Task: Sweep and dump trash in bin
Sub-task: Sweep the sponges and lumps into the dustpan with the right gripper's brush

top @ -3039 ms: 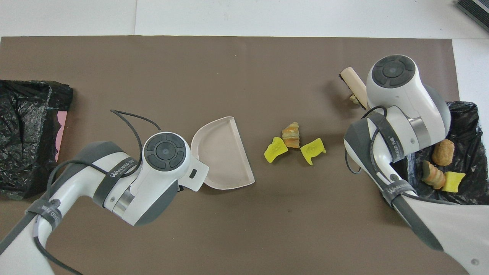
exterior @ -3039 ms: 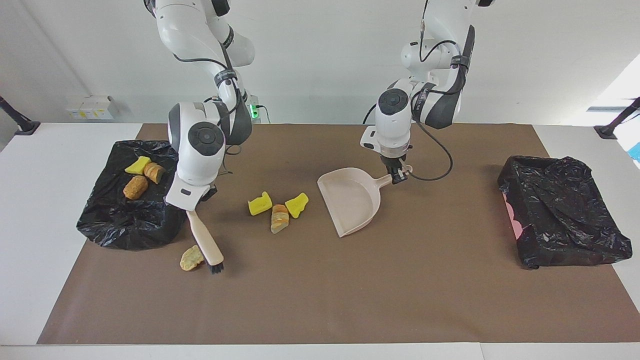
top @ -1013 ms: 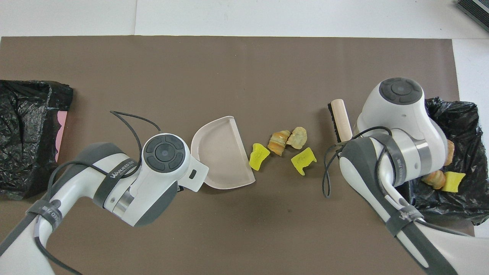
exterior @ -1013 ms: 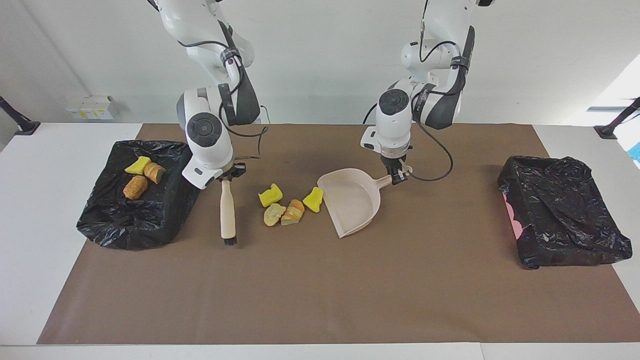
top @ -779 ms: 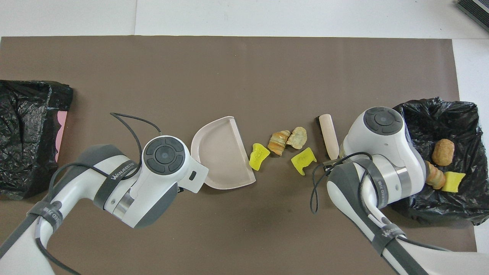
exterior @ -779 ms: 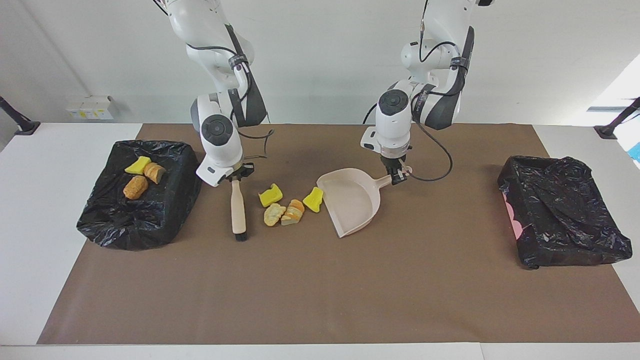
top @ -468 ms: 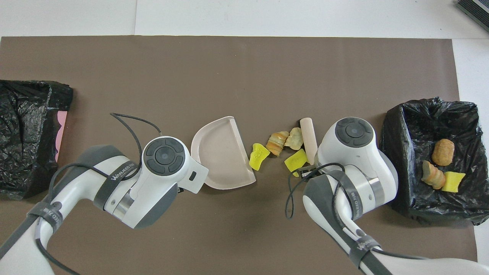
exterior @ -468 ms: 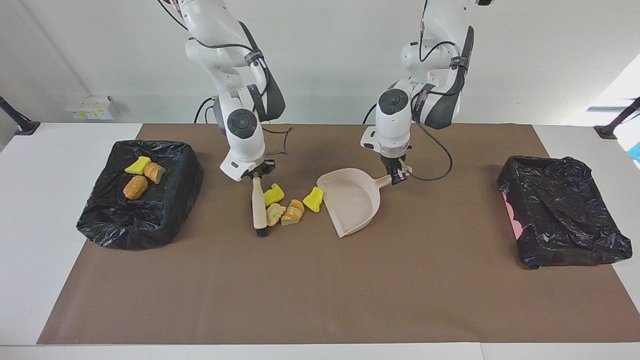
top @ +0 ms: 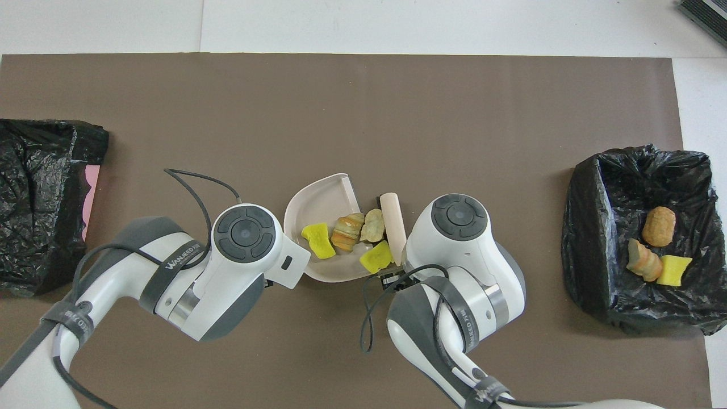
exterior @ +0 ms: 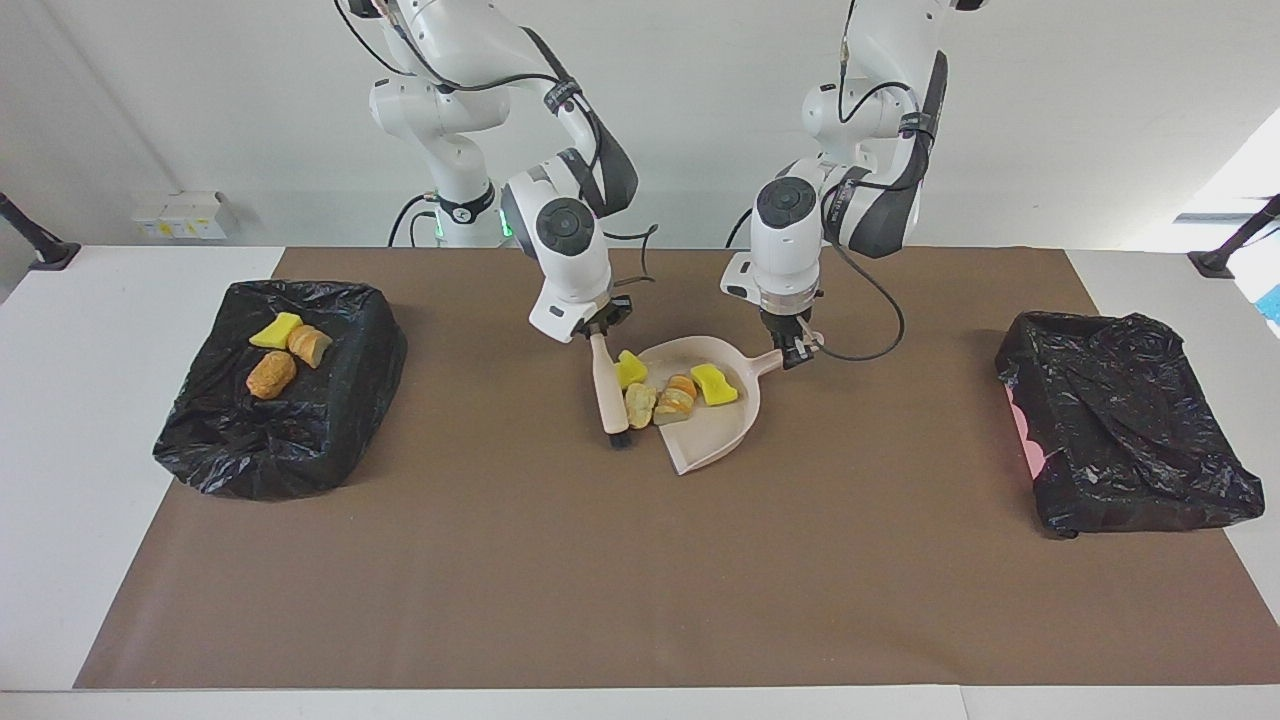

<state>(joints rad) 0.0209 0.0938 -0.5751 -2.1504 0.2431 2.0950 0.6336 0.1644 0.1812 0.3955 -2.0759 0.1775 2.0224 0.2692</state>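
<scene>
My right gripper [exterior: 598, 330] is shut on the handle of the beige hand brush [exterior: 607, 385], whose bristles rest on the mat at the dustpan's open edge. My left gripper [exterior: 797, 352] is shut on the handle of the beige dustpan [exterior: 715, 432], which lies flat mid-table. A yellow chunk [exterior: 713, 383] and an orange bread chunk [exterior: 678, 398] lie in the pan. A tan chunk [exterior: 640, 405] and a second yellow chunk [exterior: 630, 368] sit at its lip against the brush. The overhead view shows the pan [top: 318, 200], the brush [top: 393, 224] and the bread chunk [top: 347, 227].
A black-bagged bin [exterior: 260, 455] at the right arm's end holds three chunks: yellow [exterior: 275, 330], orange [exterior: 308, 345], tan [exterior: 270, 373]. It also shows in the overhead view [top: 590, 227]. A second black-bagged bin [exterior: 1130, 440] stands at the left arm's end. A brown mat [exterior: 640, 580] covers the table.
My right arm swept the brush toward the left arm's end, pushing the four chunks along the mat to the dustpan; two went inside. The left gripper and the dustpan stayed put.
</scene>
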